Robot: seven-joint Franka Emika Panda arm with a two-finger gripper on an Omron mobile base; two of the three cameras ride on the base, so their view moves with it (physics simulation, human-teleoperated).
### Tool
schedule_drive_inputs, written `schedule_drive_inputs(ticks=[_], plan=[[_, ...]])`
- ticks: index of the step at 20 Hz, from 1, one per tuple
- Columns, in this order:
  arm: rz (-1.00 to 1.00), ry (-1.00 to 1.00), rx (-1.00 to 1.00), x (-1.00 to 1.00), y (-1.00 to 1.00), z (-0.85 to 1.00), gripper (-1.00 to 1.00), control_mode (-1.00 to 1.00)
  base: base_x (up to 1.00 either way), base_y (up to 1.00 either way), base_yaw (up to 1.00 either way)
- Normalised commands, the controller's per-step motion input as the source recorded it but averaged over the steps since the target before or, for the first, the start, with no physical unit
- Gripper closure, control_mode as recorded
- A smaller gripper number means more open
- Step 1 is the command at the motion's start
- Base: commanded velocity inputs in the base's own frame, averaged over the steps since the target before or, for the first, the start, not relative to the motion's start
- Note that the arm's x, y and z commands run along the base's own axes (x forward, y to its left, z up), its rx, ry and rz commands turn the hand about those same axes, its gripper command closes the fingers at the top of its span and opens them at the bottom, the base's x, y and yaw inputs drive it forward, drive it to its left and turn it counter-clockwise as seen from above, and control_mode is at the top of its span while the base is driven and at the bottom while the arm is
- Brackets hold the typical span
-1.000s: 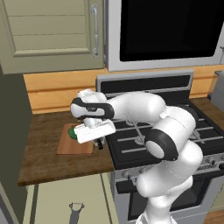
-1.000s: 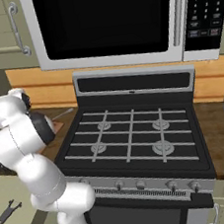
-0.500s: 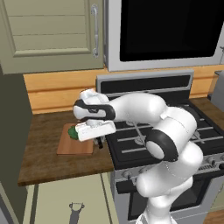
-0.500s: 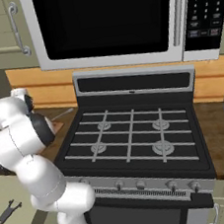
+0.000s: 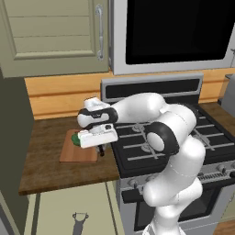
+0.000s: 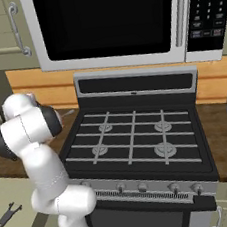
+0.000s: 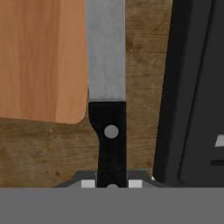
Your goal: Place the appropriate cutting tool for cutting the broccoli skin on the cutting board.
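A simulated kitchen is shown, with a white robot arm reaching left from in front of a black gas stove (image 5: 151,137) to a dark wooden counter (image 5: 46,170). The gripper (image 5: 100,150) is lowered at the right edge of a light-brown wooden cutting board (image 5: 75,151), rectangular with rounded corners and a smooth grain. A small dark-green broccoli (image 5: 75,138) can be made out on the board, partly hidden by the hand. In the hand view, a knife (image 7: 107,87) is seen held by the gripper just above the counter in the narrow strip between the board (image 7: 41,57) and the stove's black side (image 7: 192,87), beside the board rather than on it. Its flat, matte silver blade runs alongside the board's edge; its slim black handle, set with a pale rivet, runs down between the fingertips. The fingers are clamped on the handle. The low, aligned pose is judged to suit a grasp by the handle, so the blade stays clear.
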Motion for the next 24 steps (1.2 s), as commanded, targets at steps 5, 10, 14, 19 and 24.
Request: schedule_drive_inputs(ticks=[5,10,14,19,24], plan=[[-0.01,0.0,0.0,0.49,0.54,-0.28,1.0,-1.0,0.0,0.0,0.0],[-0.02,0.0,0.0,0.48,0.35,-0.24,1.0,-1.0,0.0,0.0,0.0],[-0.03,0.0,0.0,0.49,0.31,-0.32,1.0,-1.0,0.0,0.0,0.0],[-0.03,0.0,0.0,0.14,0.33,-0.25,-1.0,-1.0,0.0,0.0,0.0],[-0.04,0.0,0.0,0.11,0.01,-0.16,-1.0,-1.0,0.0,0.0,0.0]])
